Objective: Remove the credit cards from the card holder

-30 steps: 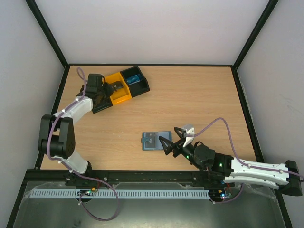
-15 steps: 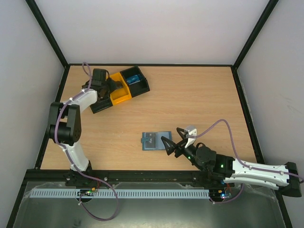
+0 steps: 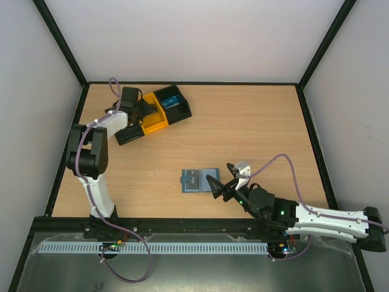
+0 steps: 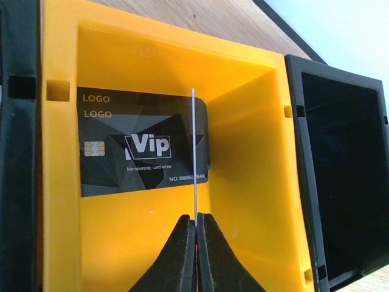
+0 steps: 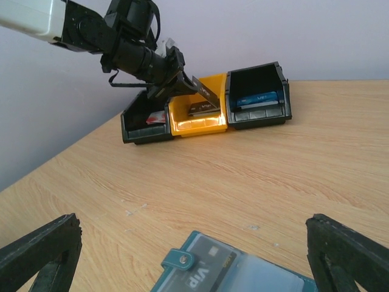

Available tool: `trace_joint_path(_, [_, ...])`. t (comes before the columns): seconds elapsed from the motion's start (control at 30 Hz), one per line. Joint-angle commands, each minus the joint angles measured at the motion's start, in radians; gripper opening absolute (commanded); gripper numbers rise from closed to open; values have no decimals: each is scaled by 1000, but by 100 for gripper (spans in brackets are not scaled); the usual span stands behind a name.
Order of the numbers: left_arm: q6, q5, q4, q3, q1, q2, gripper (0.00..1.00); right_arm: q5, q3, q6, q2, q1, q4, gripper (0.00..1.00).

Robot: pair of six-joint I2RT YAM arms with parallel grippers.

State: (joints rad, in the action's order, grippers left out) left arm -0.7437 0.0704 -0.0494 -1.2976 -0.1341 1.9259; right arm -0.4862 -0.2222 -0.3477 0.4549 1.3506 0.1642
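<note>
The blue-grey card holder (image 3: 199,180) lies open in the middle of the table, a black Vip card (image 5: 220,269) showing in its clear pocket. My right gripper (image 3: 220,176) stands wide open just right of it, one finger on each side of the holder (image 5: 243,274) in the right wrist view, holding nothing. My left gripper (image 4: 196,218) is shut on a thin credit card seen edge-on (image 4: 194,152), held over the tray's orange compartment (image 4: 255,182). Another black Vip card (image 4: 140,146) lies flat in that compartment.
The three-compartment tray (image 3: 152,112) sits at the back left. Its left black compartment holds a red card (image 5: 157,118) and its right black one a blue card (image 5: 258,98). Black frame rails border the table.
My left arm has brought its gripper a little lower over the orange compartment, still holding the card. The right arm has barely moved.
</note>
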Motion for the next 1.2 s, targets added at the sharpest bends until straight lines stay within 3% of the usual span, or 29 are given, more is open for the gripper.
trace_joint_path(0.0, [18,-14,15,-38,5,36,3,-18,21,20,16,7,35,98])
trace_joint_path(0.27, [11,-22,11,-61,7,71,3,-29,29,33,2,7,5,98])
trace_joint_path(0.8, [12,-40,-35,-66,7,27,33,-34,43,-41,-56,7,-26,98])
trace_joint_path(1.17, [29,48,-82,-6,8,-161,49,-12,-64,-259,74,7,-182,98])
